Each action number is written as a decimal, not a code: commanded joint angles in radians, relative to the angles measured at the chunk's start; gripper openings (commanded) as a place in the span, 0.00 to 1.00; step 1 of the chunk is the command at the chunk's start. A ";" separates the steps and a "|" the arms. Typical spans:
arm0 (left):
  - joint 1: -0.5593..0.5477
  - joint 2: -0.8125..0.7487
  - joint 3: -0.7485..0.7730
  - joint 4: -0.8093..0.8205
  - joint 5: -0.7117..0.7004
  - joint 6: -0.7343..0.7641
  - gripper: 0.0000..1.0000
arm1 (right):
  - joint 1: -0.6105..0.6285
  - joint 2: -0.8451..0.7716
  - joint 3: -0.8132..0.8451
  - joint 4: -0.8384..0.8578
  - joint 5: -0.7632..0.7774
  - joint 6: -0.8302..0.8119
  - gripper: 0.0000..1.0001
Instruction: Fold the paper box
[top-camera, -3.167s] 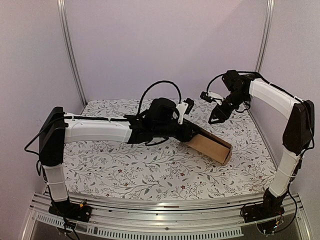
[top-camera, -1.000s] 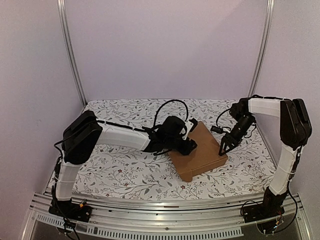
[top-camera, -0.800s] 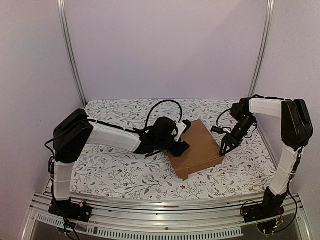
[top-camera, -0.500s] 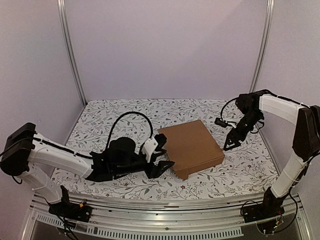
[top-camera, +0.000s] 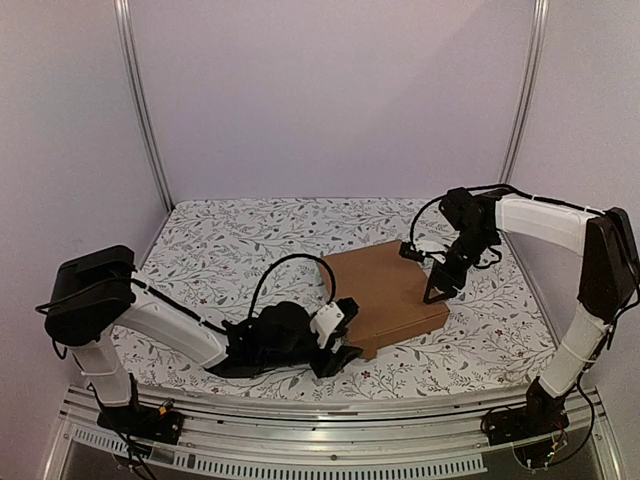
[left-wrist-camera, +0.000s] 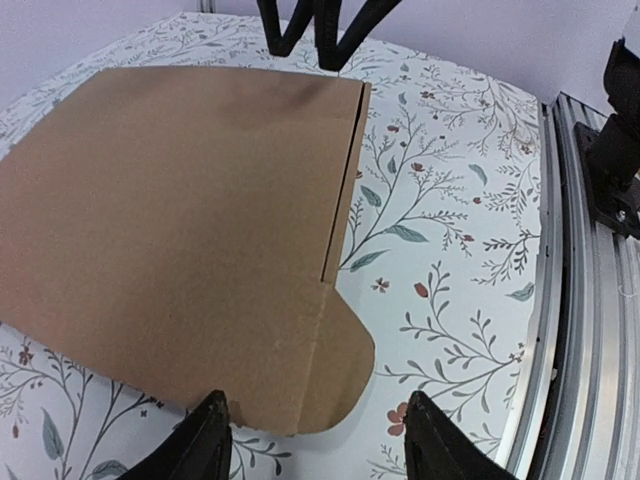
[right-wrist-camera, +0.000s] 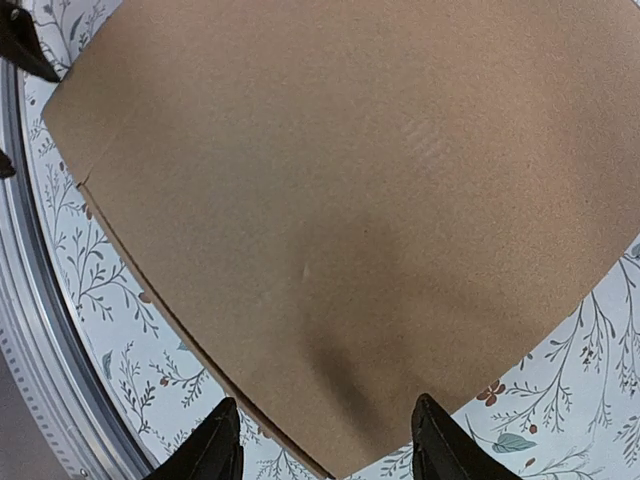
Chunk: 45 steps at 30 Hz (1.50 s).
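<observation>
1. The paper box (top-camera: 385, 295) is plain brown corrugated cardboard, unprinted.
2. State: closed into a shallow, flat rectangular form. The broad top panel faces up. A low side wall shows along the edge facing the table's (top-camera: 220, 250) near edge.
3. Pose: lying flat on the table, rotated so that its edges run oblique to the table's edges.
4. Position: right of the table's centre, in the nearer half.
5. A rounded tab (left-wrist-camera: 335, 370) projects from one corner. A straight slit runs along the panel edge above it.
6. The top panel carries faint dents and a shallow crease.
</observation>
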 joint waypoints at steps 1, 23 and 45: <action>0.003 0.071 0.106 -0.111 0.003 0.027 0.58 | 0.002 0.078 0.047 0.046 0.020 0.050 0.55; -0.078 0.031 0.079 -0.081 -0.243 -0.109 0.62 | -0.091 0.260 0.192 -0.011 -0.094 0.127 0.43; -0.094 -0.048 -0.032 0.005 -0.117 -0.043 0.64 | -0.174 0.365 0.173 -0.031 -0.057 0.212 0.20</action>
